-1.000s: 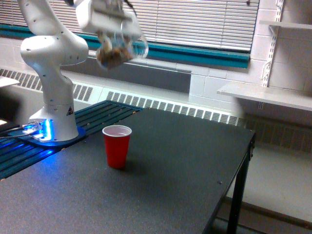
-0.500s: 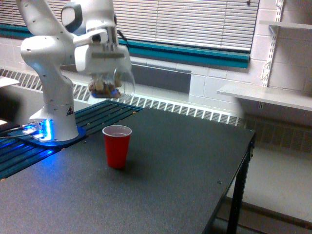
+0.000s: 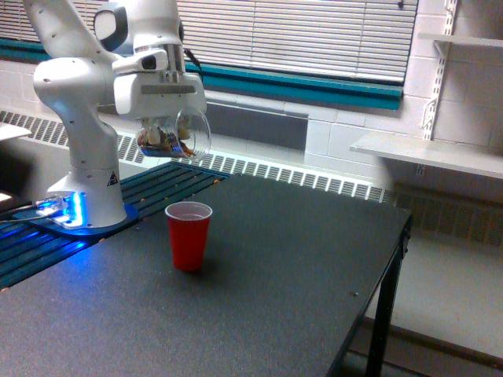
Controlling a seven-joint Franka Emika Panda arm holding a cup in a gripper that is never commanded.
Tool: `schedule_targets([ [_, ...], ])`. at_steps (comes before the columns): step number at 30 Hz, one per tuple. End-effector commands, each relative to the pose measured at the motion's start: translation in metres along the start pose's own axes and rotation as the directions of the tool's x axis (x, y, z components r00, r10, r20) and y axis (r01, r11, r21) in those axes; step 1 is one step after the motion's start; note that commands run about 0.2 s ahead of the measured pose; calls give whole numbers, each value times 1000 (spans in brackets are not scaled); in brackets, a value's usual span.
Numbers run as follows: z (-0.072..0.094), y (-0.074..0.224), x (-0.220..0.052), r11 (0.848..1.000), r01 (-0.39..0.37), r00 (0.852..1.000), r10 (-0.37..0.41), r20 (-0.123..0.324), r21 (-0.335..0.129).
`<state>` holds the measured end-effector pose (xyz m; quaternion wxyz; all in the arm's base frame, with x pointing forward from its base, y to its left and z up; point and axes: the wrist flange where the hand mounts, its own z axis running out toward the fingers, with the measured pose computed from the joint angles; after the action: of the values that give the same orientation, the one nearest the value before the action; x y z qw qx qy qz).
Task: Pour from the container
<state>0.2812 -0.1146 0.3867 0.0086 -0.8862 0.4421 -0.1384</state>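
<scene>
The container (image 3: 174, 137), a small clear rounded cup with brown stuff showing through, hangs in the air in the exterior view. My gripper (image 3: 165, 126) is shut on it from above, under the white hand. It is lying tilted, its mouth towards the exterior view's right. Below it and slightly to the right stands a red plastic cup (image 3: 189, 236), upright on the black table (image 3: 299, 267), white inside. The container is well above the red cup's rim and apart from it. No brown stuff is seen falling.
The arm's white base (image 3: 90, 188) stands on a blue-lit plate at the table's left. Behind are a radiator grille (image 3: 275, 173), window blinds and a wall shelf (image 3: 424, 153) at the right. The table's edge drops off at the right.
The gripper has come down with the container from near the top of the view and moved a little left. The red cup has not moved.
</scene>
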Motion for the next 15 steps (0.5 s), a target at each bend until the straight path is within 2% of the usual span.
schedule_targets([
  [1,7,-3,-17,1000,0,999,0,43,-7],
  [15,10,-12,-30,1000,-27,994,27,104,-3],
])
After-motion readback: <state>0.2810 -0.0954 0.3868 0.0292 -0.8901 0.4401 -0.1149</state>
